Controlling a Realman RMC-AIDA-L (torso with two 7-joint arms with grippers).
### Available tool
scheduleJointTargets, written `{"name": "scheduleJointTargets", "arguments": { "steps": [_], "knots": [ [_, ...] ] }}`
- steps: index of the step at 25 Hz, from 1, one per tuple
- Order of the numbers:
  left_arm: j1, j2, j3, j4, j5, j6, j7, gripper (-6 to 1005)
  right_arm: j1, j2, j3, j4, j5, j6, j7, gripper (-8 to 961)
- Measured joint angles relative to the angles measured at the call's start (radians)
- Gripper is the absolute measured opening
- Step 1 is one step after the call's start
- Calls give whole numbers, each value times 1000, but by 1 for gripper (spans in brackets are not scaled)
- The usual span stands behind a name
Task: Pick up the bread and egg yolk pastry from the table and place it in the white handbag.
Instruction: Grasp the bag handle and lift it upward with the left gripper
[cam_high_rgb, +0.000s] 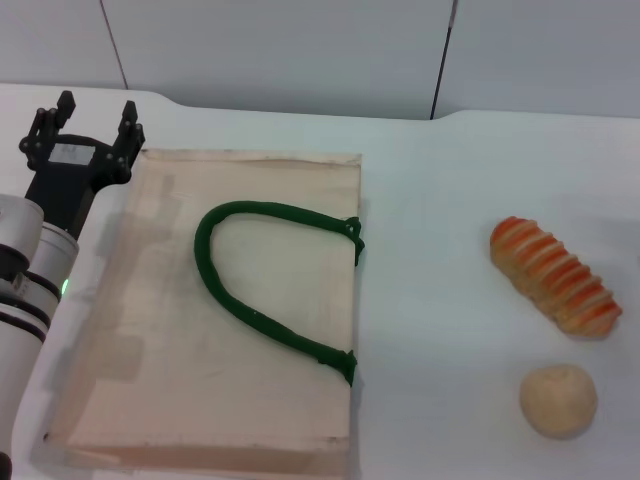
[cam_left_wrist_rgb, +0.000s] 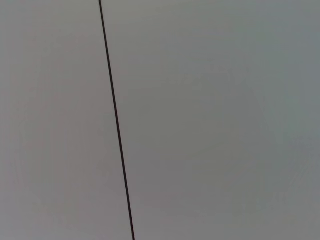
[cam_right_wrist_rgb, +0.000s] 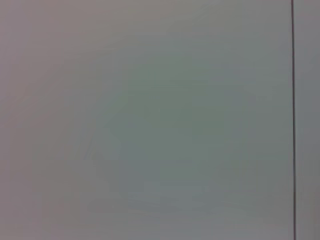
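- Head view shows the white handbag (cam_high_rgb: 250, 310) lying flat on the table (cam_high_rgb: 440, 300), mouth seemingly shut, green handle (cam_high_rgb: 262, 280) across its face; it is my landmark.
- My left gripper (cam_high_rgb: 92, 113) hovers at the handbag's far left corner, fingers apart and empty.
- My right gripper is out of sight.
- Right of the handbag, well apart, lies the bread (cam_high_rgb: 555, 275).
- Nearer me than the bread sits the egg yolk pastry (cam_high_rgb: 558, 400).
- I judge nothing is picked yet: I should lift the handbag's mouth open first, and grasp the bread across its width.
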Motion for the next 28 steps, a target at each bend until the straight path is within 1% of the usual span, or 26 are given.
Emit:
{"name": "scheduleJointTargets", "arguments": {
  "steps": [22,28],
  "knots": [
    [-14,-1,2,-13,0,-15,-3,726,19,0,0,0,6,-26,2,861],
    [-17,-1,2,-13,0,-15,-3,726,28,0,4,0,7,-53,2,861]
  ]
}}
